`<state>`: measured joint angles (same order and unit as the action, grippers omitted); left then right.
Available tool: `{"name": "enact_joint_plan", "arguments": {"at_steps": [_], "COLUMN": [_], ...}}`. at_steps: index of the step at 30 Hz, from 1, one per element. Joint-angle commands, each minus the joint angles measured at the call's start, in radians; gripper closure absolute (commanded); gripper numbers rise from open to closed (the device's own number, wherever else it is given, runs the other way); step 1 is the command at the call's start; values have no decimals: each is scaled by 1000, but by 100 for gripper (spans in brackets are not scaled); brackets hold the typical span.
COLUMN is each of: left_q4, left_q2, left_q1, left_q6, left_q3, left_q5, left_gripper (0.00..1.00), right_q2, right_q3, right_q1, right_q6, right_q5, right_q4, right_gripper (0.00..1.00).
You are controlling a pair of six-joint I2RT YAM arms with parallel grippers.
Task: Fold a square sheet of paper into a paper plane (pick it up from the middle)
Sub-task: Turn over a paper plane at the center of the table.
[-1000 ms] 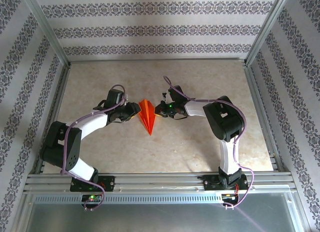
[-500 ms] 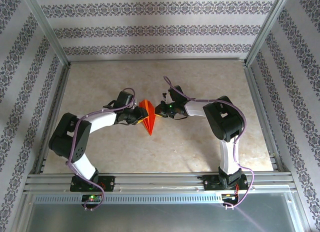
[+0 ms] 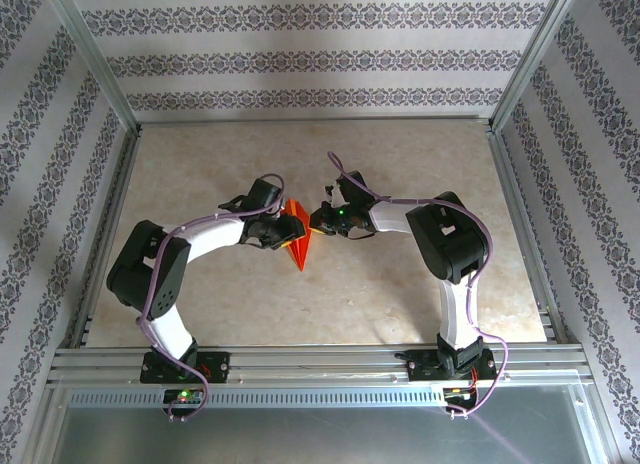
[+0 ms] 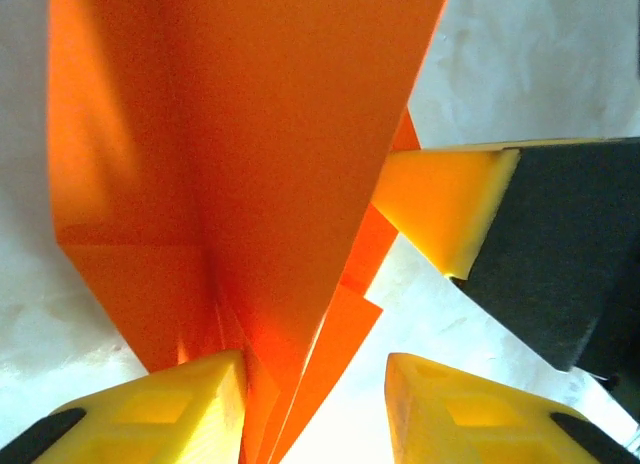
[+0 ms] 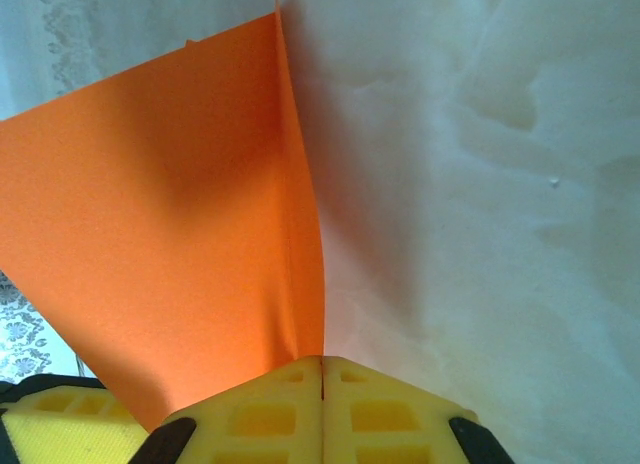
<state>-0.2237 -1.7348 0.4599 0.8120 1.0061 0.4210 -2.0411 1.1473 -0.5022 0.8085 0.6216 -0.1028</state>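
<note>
Yellow pads of the right gripper (image 5: 322, 369) are pressed together on what looks like a wing edge of the paper plane (image 5: 170, 234), though the pinch itself is hard to make out. On the plane's other side, the left gripper (image 4: 315, 374) stands parted, with the folded ridge dipping between its fingers. The plane sits mid-table (image 3: 400, 174). Looks like late creasing. I'd guess the left needs to close on that ridge next.

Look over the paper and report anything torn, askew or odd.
No tear shows. The plane is not lying flat: the right gripper is shut on one edge, which curves away from the pinch, and its folded layers fan apart at the open left gripper. Nothing else stands out.
</note>
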Motion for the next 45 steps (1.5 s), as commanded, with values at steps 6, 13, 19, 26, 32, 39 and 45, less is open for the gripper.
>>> {"name": "enact_joint_plan", "arguments": {"at_steps": [6, 13, 19, 26, 32, 39, 45], "left_q4": [-186, -178, -173, -145, -154, -180, -175], "left_q2": [-63, -79, -89, -86, -83, -72, -55], "left_q1": [61, 70, 73, 74, 74, 74, 69], "left_q6": [-102, -118, -136, -153, -161, -137, -115], "left_q3": [94, 109, 123, 119, 118, 119, 115], "left_q5": [-97, -86, -77, -59, -77, -132, -149], "left_gripper": [53, 47, 41, 37, 36, 49, 56], "right_q2": [58, 59, 54, 50, 47, 47, 46], "right_q3": [-5, -7, -5, -7, -6, -6, -4], "right_q1": [-10, -10, -12, -11, -12, -12, -12], "right_q6": [37, 44, 44, 42, 42, 39, 37], "right_q5": [42, 48, 49, 48, 47, 43, 41], "right_q4": [-21, -20, -20, -17, -15, -11, -8], "right_gripper": [93, 93, 93, 93, 93, 93, 93]}}
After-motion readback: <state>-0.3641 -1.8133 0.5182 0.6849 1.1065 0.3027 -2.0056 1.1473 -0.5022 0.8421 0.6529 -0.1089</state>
